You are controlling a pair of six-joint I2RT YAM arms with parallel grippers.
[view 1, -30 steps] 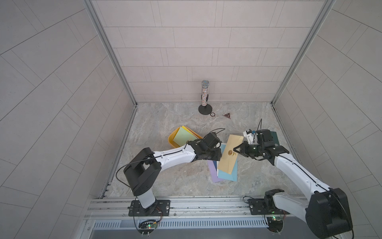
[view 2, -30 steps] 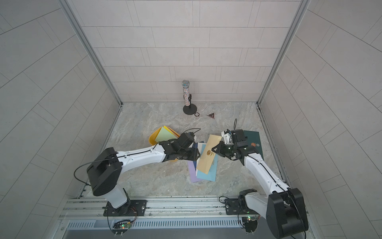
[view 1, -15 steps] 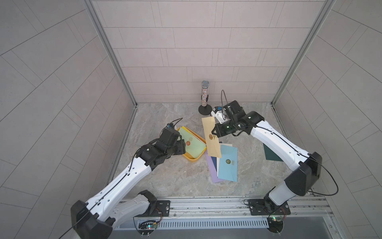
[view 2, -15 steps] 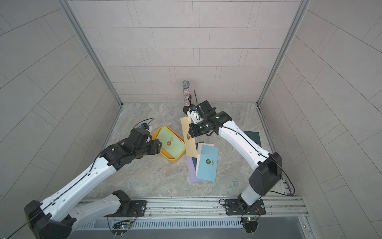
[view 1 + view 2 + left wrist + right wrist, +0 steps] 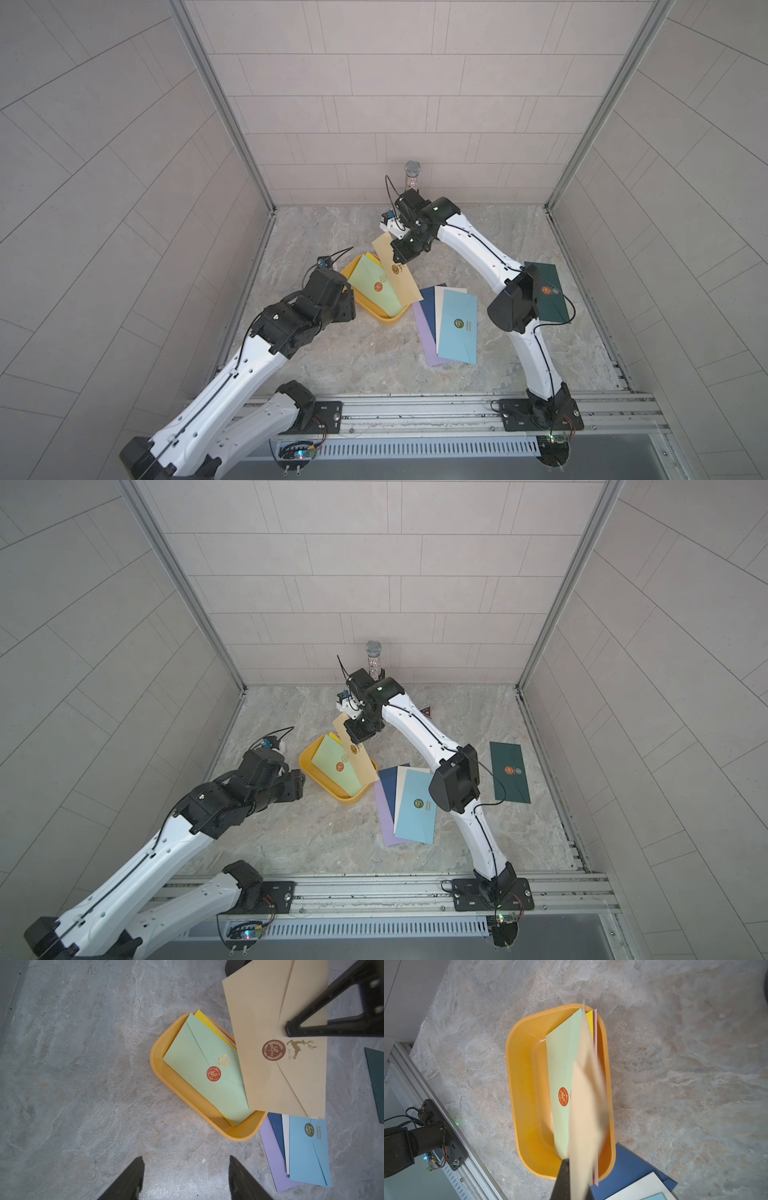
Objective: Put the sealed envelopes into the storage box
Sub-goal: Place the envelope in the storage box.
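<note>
the right end effector (image 5: 404,254) is clamped on one long side of a tan envelope (image 5: 400,277). the envelope hangs slanted above the storage box (image 5: 375,318), and its lower end appears to reach past the rim toward the loose pile. whether it touches anything below cannot be told.

the left end effector (image 5: 185,1180) has its fingers apart with nothing between them. it hovers just beside the box, on the side toward the left edge of the worktop (image 5: 332,365).

the box sits a little left of the worktop's middle. it holds a light green envelope (image 5: 207,1084) lying over a yellow envelope (image 5: 205,1020) and a pink envelope (image 5: 595,1032). four more lie fanned just beside the box, with a light blue envelope (image 5: 457,328) uppermost. a dark green envelope (image 5: 510,773) lies alone near the right edge.

the envelopes look light, thin and bendy, with smooth faces. held by a long side, the free parts will likely droop and swing, so a slow lowering suits it. the ones lying flat offer little to pinch, and the overlapped edges of the fan look like the easier holds.

the left wrist view shows the tan envelope's flap face and brown seal, with one finger (image 5: 342,1029) of the right end effector across it. the right wrist view sees that envelope edge-on and blurred, but shows the pink edge most plainly. only the top views show the dark green envelope whole.
</note>
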